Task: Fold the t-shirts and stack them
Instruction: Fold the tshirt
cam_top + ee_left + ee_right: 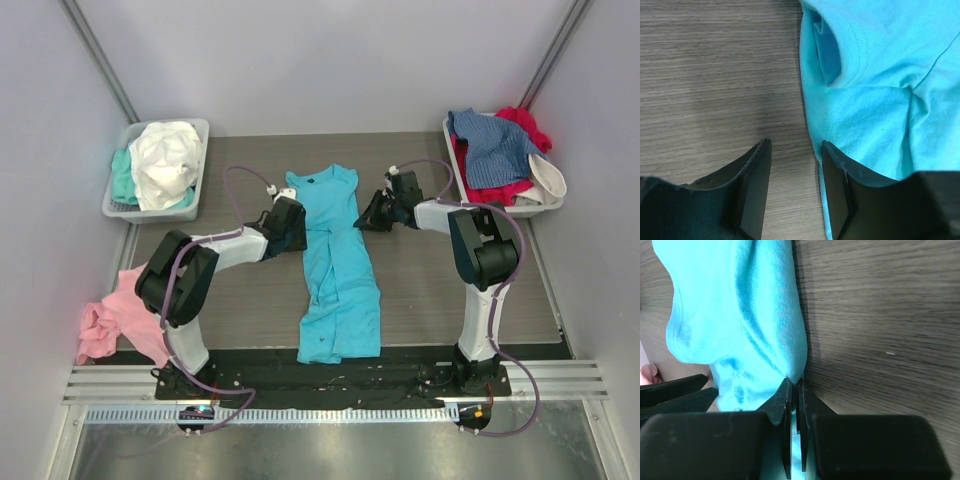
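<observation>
The turquoise t-shirt (337, 268) lies folded lengthwise in a long strip down the middle of the table, neck at the far end. My left gripper (293, 229) sits at its upper left edge, open, one finger (837, 185) on the shirt's edge (875, 115), the other (752, 185) on bare table. My right gripper (372, 213) is at the upper right edge, shut on a pinch of the turquoise cloth (740, 320); its fingertips (787, 390) nearly touch with fabric between them.
A grey tray (118, 200) at far left holds white and mint shirts (163, 162). A tray (457, 165) at far right holds denim-blue, red and white shirts (495, 148). A pink shirt (118, 315) hangs at the table's left edge.
</observation>
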You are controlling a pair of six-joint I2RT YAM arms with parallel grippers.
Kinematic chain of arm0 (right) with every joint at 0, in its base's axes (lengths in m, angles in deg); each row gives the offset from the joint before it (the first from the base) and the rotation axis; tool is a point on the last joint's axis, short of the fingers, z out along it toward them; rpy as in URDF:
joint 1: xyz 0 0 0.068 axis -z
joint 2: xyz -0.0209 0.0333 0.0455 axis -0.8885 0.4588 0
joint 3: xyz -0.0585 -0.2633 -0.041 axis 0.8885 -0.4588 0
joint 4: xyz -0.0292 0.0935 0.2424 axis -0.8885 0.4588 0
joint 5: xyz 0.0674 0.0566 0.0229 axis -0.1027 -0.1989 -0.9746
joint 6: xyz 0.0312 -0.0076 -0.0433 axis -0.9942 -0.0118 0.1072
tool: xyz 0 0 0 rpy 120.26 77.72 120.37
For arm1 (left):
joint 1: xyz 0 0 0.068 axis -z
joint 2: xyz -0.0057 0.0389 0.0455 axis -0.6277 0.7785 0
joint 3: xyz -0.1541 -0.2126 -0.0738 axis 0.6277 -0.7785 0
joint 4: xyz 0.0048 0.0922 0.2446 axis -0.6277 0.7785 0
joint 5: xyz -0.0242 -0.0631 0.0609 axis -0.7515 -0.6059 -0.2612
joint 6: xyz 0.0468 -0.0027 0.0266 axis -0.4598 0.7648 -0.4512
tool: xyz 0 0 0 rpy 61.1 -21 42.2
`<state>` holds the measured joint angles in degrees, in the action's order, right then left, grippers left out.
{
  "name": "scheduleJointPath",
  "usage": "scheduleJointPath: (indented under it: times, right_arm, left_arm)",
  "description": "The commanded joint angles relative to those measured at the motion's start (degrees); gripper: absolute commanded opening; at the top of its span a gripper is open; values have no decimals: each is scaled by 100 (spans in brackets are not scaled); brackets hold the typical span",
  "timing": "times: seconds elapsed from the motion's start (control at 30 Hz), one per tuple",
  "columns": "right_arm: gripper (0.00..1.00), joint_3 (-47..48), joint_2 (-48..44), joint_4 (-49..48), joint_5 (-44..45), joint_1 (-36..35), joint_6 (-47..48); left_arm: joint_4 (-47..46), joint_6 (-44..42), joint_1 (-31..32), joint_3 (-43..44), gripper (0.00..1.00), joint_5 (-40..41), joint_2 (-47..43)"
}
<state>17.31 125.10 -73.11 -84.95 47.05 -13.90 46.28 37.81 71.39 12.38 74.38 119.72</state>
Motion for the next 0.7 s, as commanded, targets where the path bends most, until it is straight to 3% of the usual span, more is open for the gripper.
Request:
scheduleJointPath:
  times: [0.0,0.33,0.47,0.57,0.67]
  right_arm:
    - [6,-55,-67,339,299,8,219]
    - [6,-37,-58,366,307,17,246]
    - [6,-46,-58,375,298,17,237]
    - [6,-64,-76,383,316,17,237]
    - [6,-64,-85,392,325,26,255]
  left_arm:
    - [-298,127,1,-67,48,-135,66]
    - [-615,391,1,21,42,-452,366]
    - [-641,400,1,-5,31,-469,436]
    - [-667,400,1,3,0,-513,541]
    - [-676,400,1,-14,0,-496,585]
